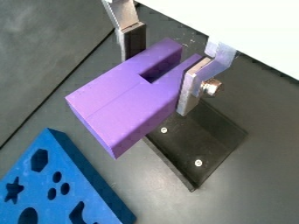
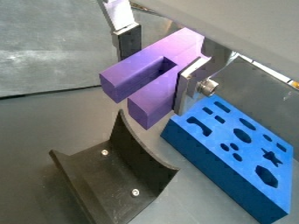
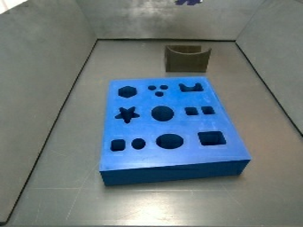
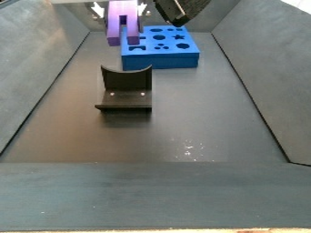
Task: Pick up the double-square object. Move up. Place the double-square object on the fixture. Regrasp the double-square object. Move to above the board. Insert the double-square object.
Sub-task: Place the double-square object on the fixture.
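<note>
Two silver fingers (image 1: 201, 80) of gripper (image 1: 163, 59) clamping double-square object (image 1: 122, 101), apparently raised above fixture (image 4: 123, 89), board (image 3: 168, 124) beyond

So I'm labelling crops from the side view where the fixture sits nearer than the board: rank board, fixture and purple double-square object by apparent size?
1. Board and fixture: look about alike; the fixture is nearer the camera, so no ranking.
2. Double-square object: smallest, held high between the gripper's fingers, near the board's end.
</note>
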Controlling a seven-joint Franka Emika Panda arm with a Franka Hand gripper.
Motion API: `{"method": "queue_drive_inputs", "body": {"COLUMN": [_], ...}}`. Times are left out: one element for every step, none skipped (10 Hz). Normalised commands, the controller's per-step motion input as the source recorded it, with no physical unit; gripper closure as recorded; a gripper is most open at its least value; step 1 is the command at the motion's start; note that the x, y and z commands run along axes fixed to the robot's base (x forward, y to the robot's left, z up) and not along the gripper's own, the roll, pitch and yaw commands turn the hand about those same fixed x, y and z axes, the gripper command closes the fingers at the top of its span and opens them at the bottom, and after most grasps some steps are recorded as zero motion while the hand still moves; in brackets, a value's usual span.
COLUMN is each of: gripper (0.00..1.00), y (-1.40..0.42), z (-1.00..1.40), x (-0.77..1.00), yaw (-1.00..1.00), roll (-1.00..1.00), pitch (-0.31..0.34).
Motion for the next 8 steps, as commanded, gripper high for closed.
{"method": "queue_drive_inputs", "body": {"gripper": [1.0, 1.0, 1.0, 1.0, 1.0, 1.0, 1.0, 1.0], "y": [0.08, 0.08, 0.09, 0.09, 0.1, 0.11, 0.12, 0.13], "z": [-1.0, -1.0, -1.0, -1.0, -1.0, -1.0, -1.0, -1.0], "x": [0.12, 0.13, 0.14, 0.15, 0.17, 0.17, 0.19, 0.2], "yaw": [-0.17, -0.16, -0.15, -0.15, -0.15, -0.15, -0.14, -0.13], "roll": [-1.0, -1.0, -1.0, -1.0, -1.0, -1.0, -0.89, -0.73], "pitch": [-0.01, -0.018, -0.001, 0.016, 0.024, 0.03, 0.028, 0.026]}}
